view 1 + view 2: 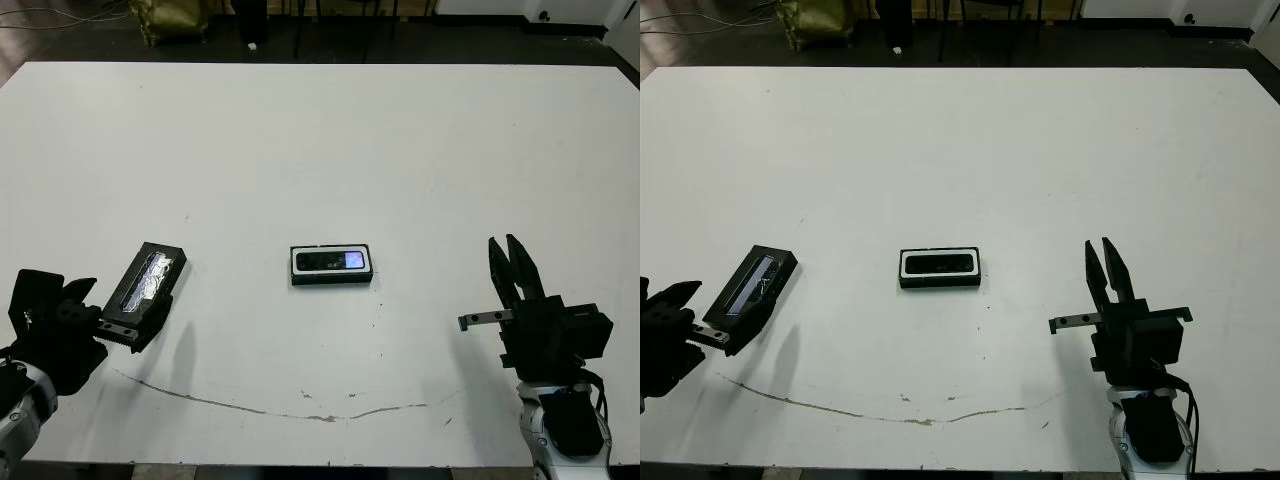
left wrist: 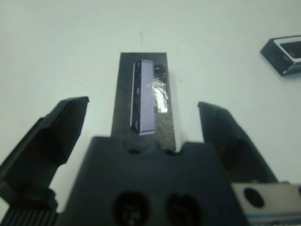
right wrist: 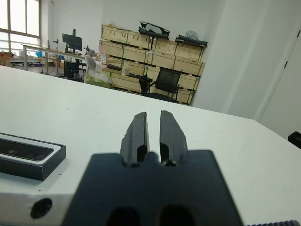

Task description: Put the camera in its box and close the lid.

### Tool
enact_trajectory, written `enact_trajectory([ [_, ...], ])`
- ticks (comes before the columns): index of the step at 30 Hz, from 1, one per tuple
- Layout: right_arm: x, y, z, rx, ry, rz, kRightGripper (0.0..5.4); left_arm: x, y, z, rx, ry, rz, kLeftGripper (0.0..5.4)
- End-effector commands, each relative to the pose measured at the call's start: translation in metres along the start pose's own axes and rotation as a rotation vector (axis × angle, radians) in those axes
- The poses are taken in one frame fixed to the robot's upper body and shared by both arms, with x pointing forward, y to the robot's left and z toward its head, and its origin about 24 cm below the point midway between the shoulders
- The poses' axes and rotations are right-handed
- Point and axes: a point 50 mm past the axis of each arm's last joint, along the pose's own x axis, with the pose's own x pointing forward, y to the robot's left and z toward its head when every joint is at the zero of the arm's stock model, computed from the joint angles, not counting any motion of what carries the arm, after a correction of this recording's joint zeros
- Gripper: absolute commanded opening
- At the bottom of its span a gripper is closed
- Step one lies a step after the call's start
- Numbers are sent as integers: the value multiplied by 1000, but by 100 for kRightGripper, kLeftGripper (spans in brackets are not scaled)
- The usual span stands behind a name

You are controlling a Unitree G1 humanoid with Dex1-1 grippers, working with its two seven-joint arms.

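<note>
Left claw (image 2: 141, 136): ours is spread wide, the lid (image 1: 147, 289) sits between the fingers
Right claw (image 1: 514, 266): pressed nearly together, empty
Camera (image 1: 332, 261): we see it in the box (image 1: 333, 277), mid-table (image 1: 330, 140)

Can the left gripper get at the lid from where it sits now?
Probably yes. The left gripper is open with a finger on each side of the lid, which lies on bare table with nothing in between. The box lies well apart.
</note>
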Motion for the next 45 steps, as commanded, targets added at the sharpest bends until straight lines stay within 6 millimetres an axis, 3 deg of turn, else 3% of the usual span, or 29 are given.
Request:
enact_trajectory([
  [1, -3, -1, -4, 6, 29, 6, 0, 0, 1, -10, -4, 40, -18, 538],
  [15, -3, -1, -5, -9, 26, 7, 0, 6, 1, -21, 49, 116, -48, 538],
  [24, -5, -1, -5, -12, 35, 0, 0, 11, 6, -35, -66, 160, -89, 538],
  [36, -5, -2, -6, 1, 35, 2, 0, 11, 4, -45, -114, 197, 12, 538],
  [39, -5, -2, -6, 2, 36, 1, 0, 11, 3, -45, -122, 186, 32, 500],
  [45, -5, -2, -6, 7, 39, 3, 0, 12, 5, -47, -81, 157, 4, 359],
])
